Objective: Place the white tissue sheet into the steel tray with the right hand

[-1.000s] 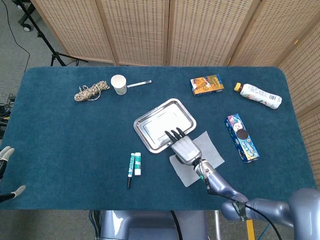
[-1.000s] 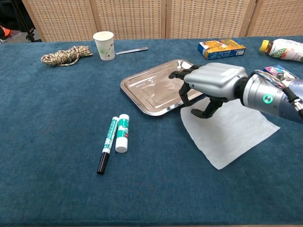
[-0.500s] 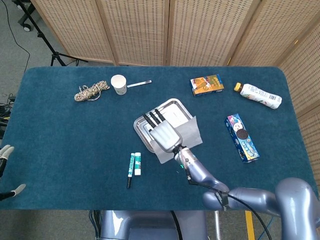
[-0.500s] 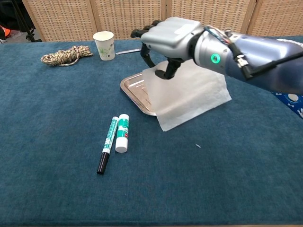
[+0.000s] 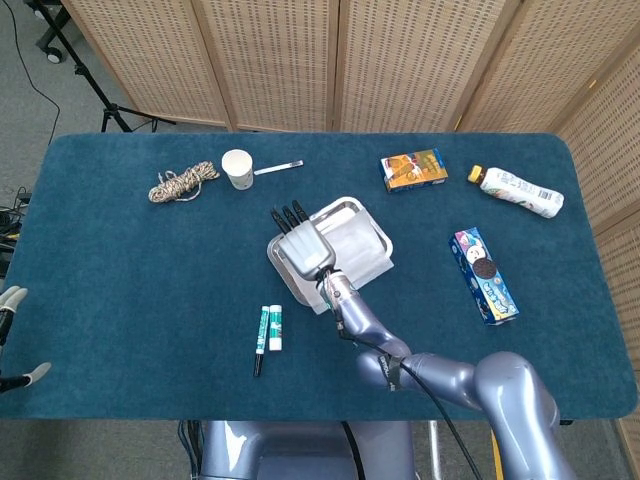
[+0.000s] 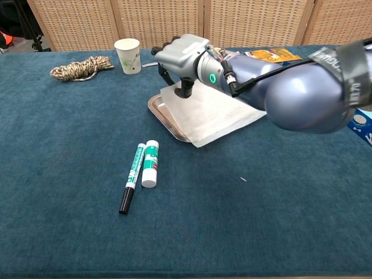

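The white tissue sheet (image 6: 206, 113) now lies draped across the steel tray (image 6: 158, 108), covering most of its floor, with its near corner spilling over the front rim onto the blue table (image 6: 244, 221). A second ago it lay flat on the cloth beside the tray; half a second ago I had it lifted and hanging over the tray's edge; now it has come down on the steel. My right hand (image 6: 179, 57) sits low over the tray's far left side, fingers curled downward with the tips at the sheet's upper edge. From the chest view the sheet seems to be pinned or pinched under them, but I cannot tell for sure whether I hold it or merely rest on it.

I judge the placement nearly done: what remains is letting go and drawing back without dragging the light sheet out again, and perhaps nudging the overhanging corner inside.

Just in front of the tray lie a marker (image 6: 132, 186) and a glue stick (image 6: 150, 163); a paper cup (image 6: 128, 55) and a coil of rope (image 6: 80, 68) stand well beyond. My left hand (image 5: 10, 305) waits open at the table's left edge.
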Controlling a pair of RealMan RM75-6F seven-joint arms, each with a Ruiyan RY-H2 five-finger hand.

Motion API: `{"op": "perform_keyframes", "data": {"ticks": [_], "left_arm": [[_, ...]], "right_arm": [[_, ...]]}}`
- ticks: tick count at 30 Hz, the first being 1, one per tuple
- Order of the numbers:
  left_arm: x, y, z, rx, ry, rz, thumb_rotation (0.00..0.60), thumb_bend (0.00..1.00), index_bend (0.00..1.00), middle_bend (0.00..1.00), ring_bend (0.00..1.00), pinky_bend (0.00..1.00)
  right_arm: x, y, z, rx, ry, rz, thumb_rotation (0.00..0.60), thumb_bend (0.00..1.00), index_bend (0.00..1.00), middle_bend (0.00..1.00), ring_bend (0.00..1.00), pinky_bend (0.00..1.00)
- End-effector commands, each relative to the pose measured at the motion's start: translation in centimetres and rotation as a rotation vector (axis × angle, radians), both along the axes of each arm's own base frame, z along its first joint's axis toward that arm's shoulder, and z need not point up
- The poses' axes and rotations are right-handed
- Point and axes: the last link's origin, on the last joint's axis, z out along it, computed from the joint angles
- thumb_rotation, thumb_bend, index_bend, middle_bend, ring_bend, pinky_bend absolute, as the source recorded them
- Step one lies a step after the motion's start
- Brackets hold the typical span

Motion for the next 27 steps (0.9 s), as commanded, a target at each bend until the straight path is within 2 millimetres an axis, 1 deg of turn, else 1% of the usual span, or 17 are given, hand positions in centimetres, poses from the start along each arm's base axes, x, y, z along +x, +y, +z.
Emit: {"op": "perform_keyframes", "data": {"ticks": [1, 4, 7, 11, 20, 22, 24, 25, 26, 27], "left_arm": [[-0.1, 0.3, -0.1, -0.005, -0.001, 0.008, 0.600, 0.00, 0.00, 0.00, 0.00, 0.00], [-0.2, 0.4, 0.0, -0.006, -0.003, 0.014, 0.600, 0.00, 0.00, 0.00, 0.00, 0.00], [-0.3, 0.5, 0.1, -0.004, -0.004, 0.020, 0.600, 0.00, 0.00, 0.00, 0.00, 0.00], [-0.4, 0.6, 0.0, -0.008, -0.004, 0.025, 0.600, 0.00, 0.00, 0.00, 0.00, 0.00], [-0.6, 0.7, 0.0, -0.008, -0.004, 0.040, 0.600, 0.00, 0.00, 0.00, 0.00, 0.00], [-0.6, 0.8, 0.0, -0.007, -0.004, 0.041, 0.600, 0.00, 0.00, 0.00, 0.00, 0.00], [-0.6, 0.8, 0.0, -0.008, -0.003, 0.043, 0.600, 0.00, 0.00, 0.00, 0.00, 0.00], [-0.6, 0.8, 0.0, -0.008, -0.003, 0.043, 0.600, 0.00, 0.00, 0.00, 0.00, 0.00], [-0.6, 0.8, 0.0, -0.010, -0.003, 0.044, 0.600, 0.00, 0.00, 0.00, 0.00, 0.00], [-0.7, 0.9, 0.0, -0.012, -0.002, 0.046, 0.600, 0.00, 0.00, 0.00, 0.00, 0.00]], "right_arm": [[0.6, -0.3, -2.5, 0.042, 0.002, -0.019, 0.600, 0.57, 0.61, 0.00, 0.00, 0.00], [0.8, -0.6, -3.3, 0.048, -0.005, -0.032, 0.600, 0.57, 0.61, 0.00, 0.00, 0.00], [1.2, -0.8, -3.9, 0.038, 0.000, -0.027, 0.600, 0.59, 0.61, 0.00, 0.00, 0.00], [1.5, -1.3, -4.4, 0.033, 0.004, -0.030, 0.600, 0.62, 0.61, 0.00, 0.00, 0.00], [1.1, -2.0, -4.9, 0.027, 0.008, -0.055, 0.600, 0.61, 0.61, 0.00, 0.00, 0.00], [1.0, -2.1, -4.9, 0.023, 0.009, -0.058, 0.600, 0.53, 0.56, 0.00, 0.00, 0.00], [0.8, -2.2, -4.9, 0.015, 0.005, -0.060, 0.600, 0.31, 0.40, 0.00, 0.00, 0.00], [0.8, -2.2, -4.8, 0.012, 0.004, -0.060, 0.600, 0.16, 0.28, 0.00, 0.00, 0.00], [0.8, -2.2, -4.8, 0.007, 0.000, -0.060, 0.600, 0.06, 0.20, 0.00, 0.00, 0.00], [1.0, -2.3, -4.6, -0.001, -0.013, -0.055, 0.600, 0.01, 0.15, 0.00, 0.00, 0.00]]}}
